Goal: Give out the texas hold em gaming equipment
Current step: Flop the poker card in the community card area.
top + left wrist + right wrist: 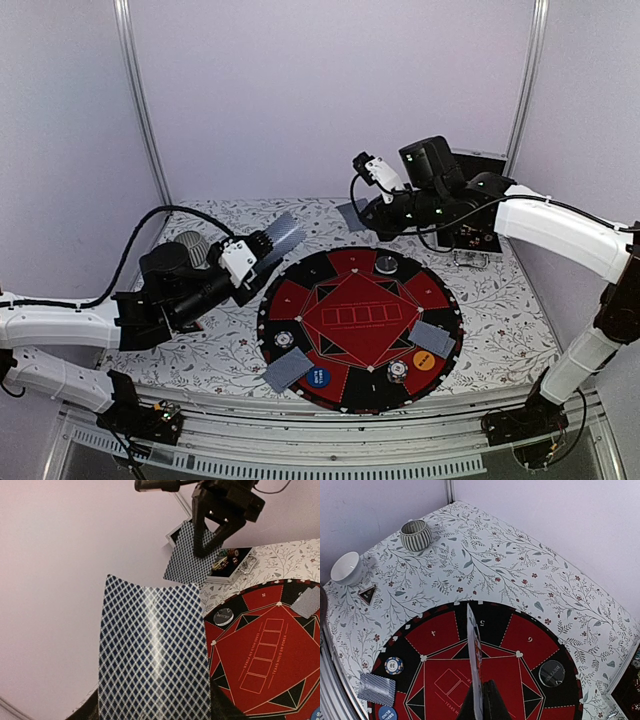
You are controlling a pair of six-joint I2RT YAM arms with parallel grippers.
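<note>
Blue-lattice-backed playing card (152, 655): clamped in left gripper (262, 245), aloft beside round red-black felt mat (430, 290); possibly several. Second card (474, 650): pinched edge-on by right gripper (481, 695) over mat. To be lowered flat before release.

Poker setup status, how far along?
Done: on the mat, near-left cards and near-right cards, left chip, right chip, blue disc, orange disc. In hand: left gripper grips a bowed card, right gripper a second card. Left: far seats show only a dark button, no cards.
</note>
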